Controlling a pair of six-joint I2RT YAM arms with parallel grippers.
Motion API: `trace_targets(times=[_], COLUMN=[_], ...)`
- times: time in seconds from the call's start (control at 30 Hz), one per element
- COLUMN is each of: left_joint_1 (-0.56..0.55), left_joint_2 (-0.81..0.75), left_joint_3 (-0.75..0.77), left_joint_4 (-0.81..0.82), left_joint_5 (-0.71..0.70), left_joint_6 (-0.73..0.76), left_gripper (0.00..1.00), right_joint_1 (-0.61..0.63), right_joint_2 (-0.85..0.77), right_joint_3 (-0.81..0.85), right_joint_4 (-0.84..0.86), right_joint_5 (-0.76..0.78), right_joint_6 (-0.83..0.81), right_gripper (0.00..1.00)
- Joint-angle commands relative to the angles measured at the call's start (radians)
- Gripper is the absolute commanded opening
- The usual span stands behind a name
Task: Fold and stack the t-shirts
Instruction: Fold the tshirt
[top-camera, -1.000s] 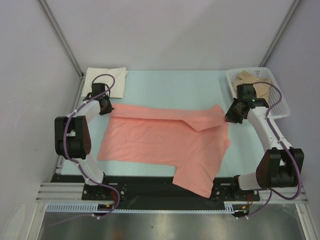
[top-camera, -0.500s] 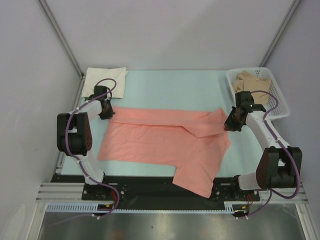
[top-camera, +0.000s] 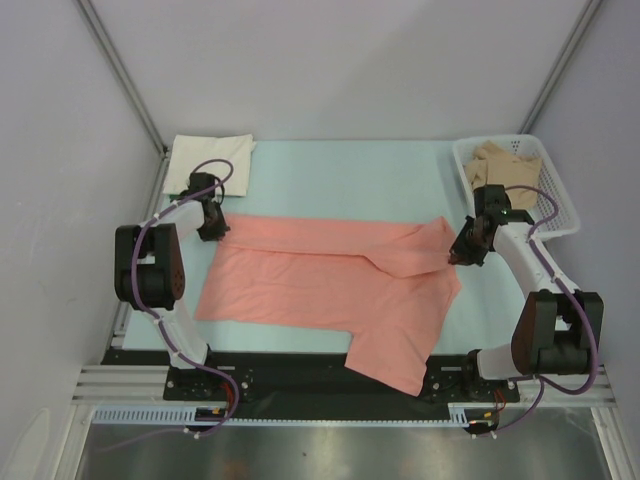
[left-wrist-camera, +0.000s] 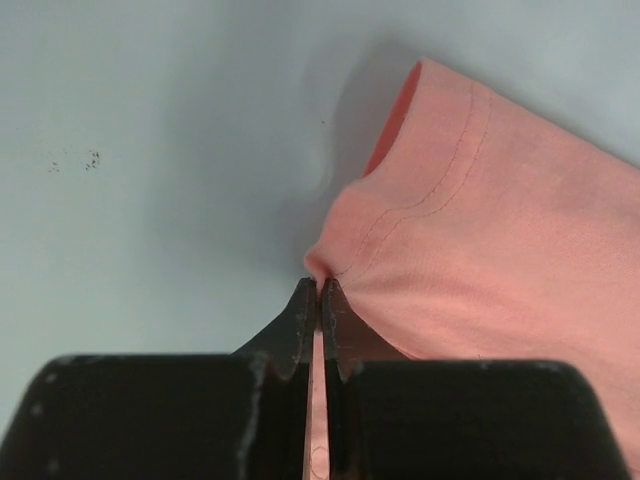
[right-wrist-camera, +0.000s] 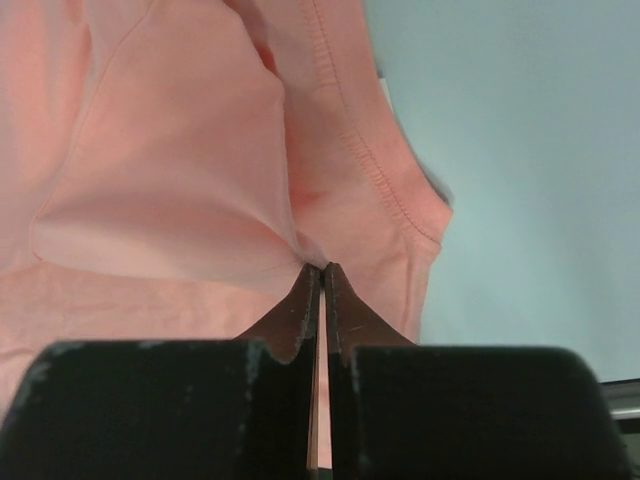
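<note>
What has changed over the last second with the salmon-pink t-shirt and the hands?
The left hand and right hand, still shut on the left and right ends of the folded-over flap of the salmon-pink cloth t-shirt, drew it slightly toward the near side. The folded cream-white t-shirt and the tan-beige t-shirt in the white mesh basket stayed put.

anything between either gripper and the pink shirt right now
Nothing visible does. The left gripper and the right gripper are each shut directly on its own end of the folded-over flap of the salmon-pink shirt.
</note>
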Motion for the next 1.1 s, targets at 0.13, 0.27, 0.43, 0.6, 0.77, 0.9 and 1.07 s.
trace_targets(times=[0.13, 0.27, 0.43, 0.6, 0.77, 0.9, 1.07], left_joint_1=[0.002, 0.000, 0.000, -0.006, -0.027, -0.027, -0.070], left_joint_2=[0.021, 0.014, -0.018, -0.080, -0.107, -0.088, -0.009], left_joint_3=[0.044, 0.034, 0.028, 0.111, 0.194, 0.186, 0.186], left_joint_4=[-0.007, -0.013, -0.037, -0.142, -0.174, -0.117, -0.022], left_joint_5=[-0.046, -0.058, -0.066, -0.089, -0.121, -0.027, 0.107], left_joint_6=[0.014, 0.006, -0.017, -0.058, -0.080, -0.089, -0.075], left_gripper=[0.08, 0.13, 0.38, 0.55, 0.56, 0.46, 0.38], right_joint_1=[-0.006, -0.004, -0.004, 0.042, 0.022, -0.004, -0.006], right_joint_2=[-0.027, -0.022, -0.048, -0.175, 0.006, 0.223, 0.419], right_joint_3=[0.024, -0.060, -0.096, -0.024, 0.068, 0.280, 0.437], right_joint_4=[-0.062, -0.046, -0.088, -0.071, 0.123, 0.111, 0.074], right_joint_5=[-0.056, -0.038, -0.030, -0.076, -0.050, 0.005, -0.014], right_joint_6=[0.035, 0.071, 0.078, 0.031, -0.085, -0.162, -0.197], right_gripper=[0.00, 0.00, 0.08, 0.64, 0.76, 0.76, 0.74])
